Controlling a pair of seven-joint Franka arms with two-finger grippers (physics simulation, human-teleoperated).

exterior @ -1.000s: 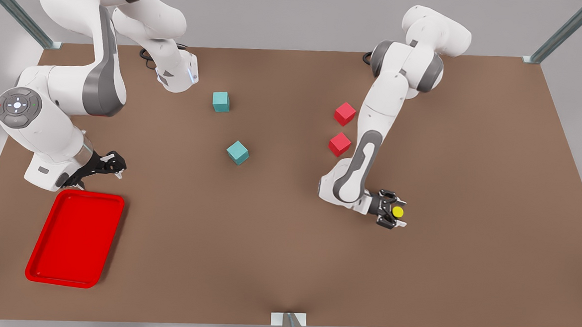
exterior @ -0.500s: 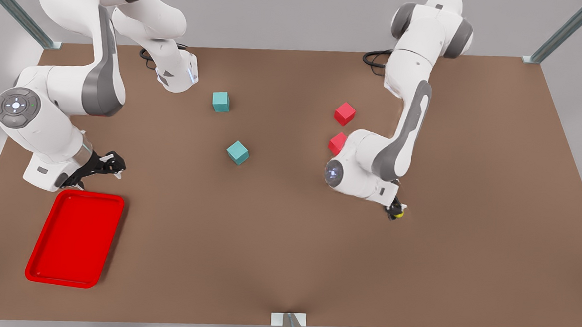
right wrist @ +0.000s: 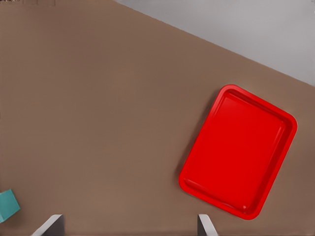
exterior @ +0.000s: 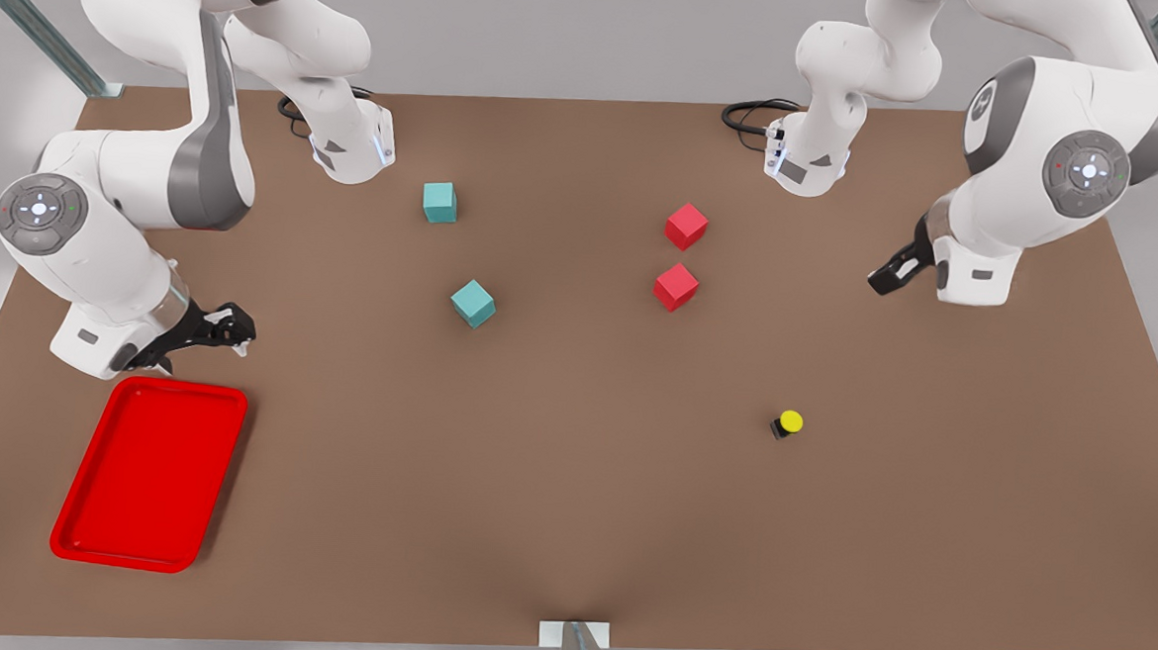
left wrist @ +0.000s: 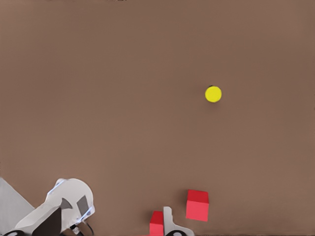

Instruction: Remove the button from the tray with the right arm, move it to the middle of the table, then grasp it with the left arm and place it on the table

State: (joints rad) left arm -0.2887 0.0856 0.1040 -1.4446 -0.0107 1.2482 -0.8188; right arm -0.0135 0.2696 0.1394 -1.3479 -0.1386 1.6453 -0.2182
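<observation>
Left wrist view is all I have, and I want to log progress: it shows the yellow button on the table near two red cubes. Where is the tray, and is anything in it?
Observer: The tray lies near the front view's left edge with nothing in it, far from the button on the table.
Operator: Where is the right gripper?
Observer: The right gripper hovers open near the tray's far short edge, nowhere near the button.
Operator: And my own gripper?
Observer: The left gripper hangs toward the front view's right, well apart from the button and holding nothing.
</observation>
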